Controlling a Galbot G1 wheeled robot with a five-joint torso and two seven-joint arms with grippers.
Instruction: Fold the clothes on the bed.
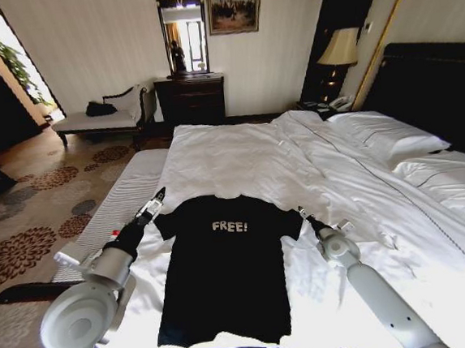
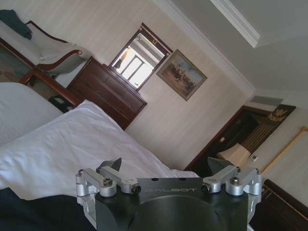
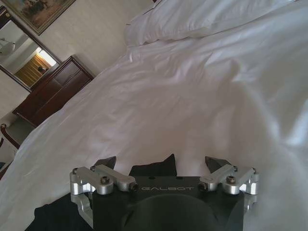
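Now we are bracketing the T-shirt point(image 1: 225, 272) at frame centre, left claw point(image 1: 158, 197) and right claw point(image 1: 302, 212) both spread wide and empty. Judging by this, we should be pinching each sleeve evenly, catching none of the bed point(image 1: 296, 160) linen.

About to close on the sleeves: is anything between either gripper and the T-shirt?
Nothing visible. The left gripper sits open at one sleeve of the T-shirt, the right gripper open at the other; only white duvet lies around them.

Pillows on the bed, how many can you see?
2: one pillow near the headboard on the far side, another pillow beside it, closer to the robot. More may be hidden under the duvet.
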